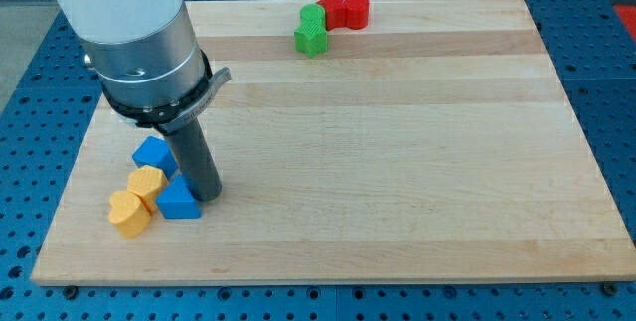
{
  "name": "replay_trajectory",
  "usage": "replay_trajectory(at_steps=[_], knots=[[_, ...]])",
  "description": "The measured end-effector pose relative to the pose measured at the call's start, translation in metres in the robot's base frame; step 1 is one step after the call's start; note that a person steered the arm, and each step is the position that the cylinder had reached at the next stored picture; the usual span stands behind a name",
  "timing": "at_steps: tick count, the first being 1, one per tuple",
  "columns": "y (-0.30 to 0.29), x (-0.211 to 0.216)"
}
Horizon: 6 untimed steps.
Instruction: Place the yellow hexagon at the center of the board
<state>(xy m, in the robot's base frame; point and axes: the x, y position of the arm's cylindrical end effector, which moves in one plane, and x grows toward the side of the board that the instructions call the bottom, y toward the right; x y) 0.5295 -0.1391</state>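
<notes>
The yellow hexagon [148, 184] lies near the board's bottom left, wedged between a blue block [153, 152] above it, a blue triangular block [180, 200] to its right and a yellow heart-shaped block [129, 213] below left. My tip [208, 195] rests on the board just right of the blue triangular block, touching or nearly touching it, about a block's width right of the yellow hexagon. The arm's grey body hides the board's top left corner.
The wooden board [397, 142] fills the view. At its top edge a green block [311, 31] sits against a red block [346, 10]. The board lies on a blue perforated table [616, 82].
</notes>
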Motion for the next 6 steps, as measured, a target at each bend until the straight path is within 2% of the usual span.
replay_trajectory(at_steps=[1,3,4,5,6], knots=[[0.004,0.0],[0.066,0.01],[0.07,0.052],[0.046,0.077],[-0.003,0.078]])
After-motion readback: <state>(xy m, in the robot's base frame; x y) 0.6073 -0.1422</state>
